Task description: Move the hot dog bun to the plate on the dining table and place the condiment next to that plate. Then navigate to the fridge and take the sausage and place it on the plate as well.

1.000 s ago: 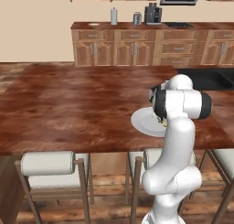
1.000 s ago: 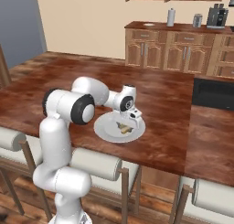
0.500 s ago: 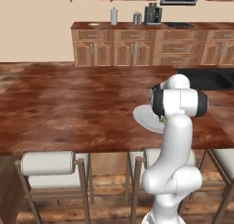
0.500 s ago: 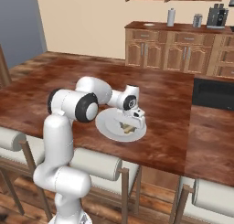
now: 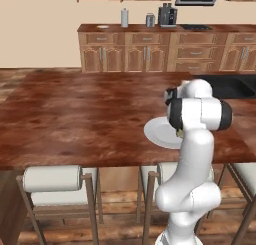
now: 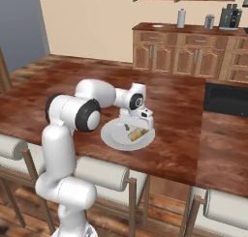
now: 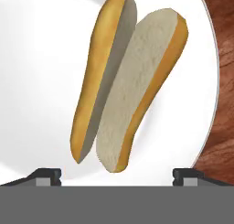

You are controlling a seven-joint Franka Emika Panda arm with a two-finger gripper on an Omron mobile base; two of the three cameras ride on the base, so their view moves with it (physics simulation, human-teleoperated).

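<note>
The hot dog bun [image 7: 123, 81], split open with tan crust and a pale inside, lies on the white plate [image 7: 41, 81]. That plate [image 6: 112, 136] sits on the reddish-brown dining table [image 6: 58, 86] near its front edge. My gripper [image 7: 116, 173] hovers just above the bun [image 6: 136, 133], open, its two fingertips [image 7: 45, 175] spread wide on either side of the bun's near end and touching nothing. From the left base camera my arm covers part of the plate [image 5: 157, 133]. The condiment and the sausage are out of view. The grey fridge [image 6: 19, 28] stands at the far left.
Padded stools [image 5: 52, 179] are tucked under the table's near edge. Wooden cabinets with a counter [image 5: 150, 28] line the back wall, carrying canisters and a coffee machine [image 5: 167, 15]. A dark sink lies in the surface to the right.
The jaws have spread wider and let go of the bun, which now rests on the plate. The hand has shifted slightly over the plate.
</note>
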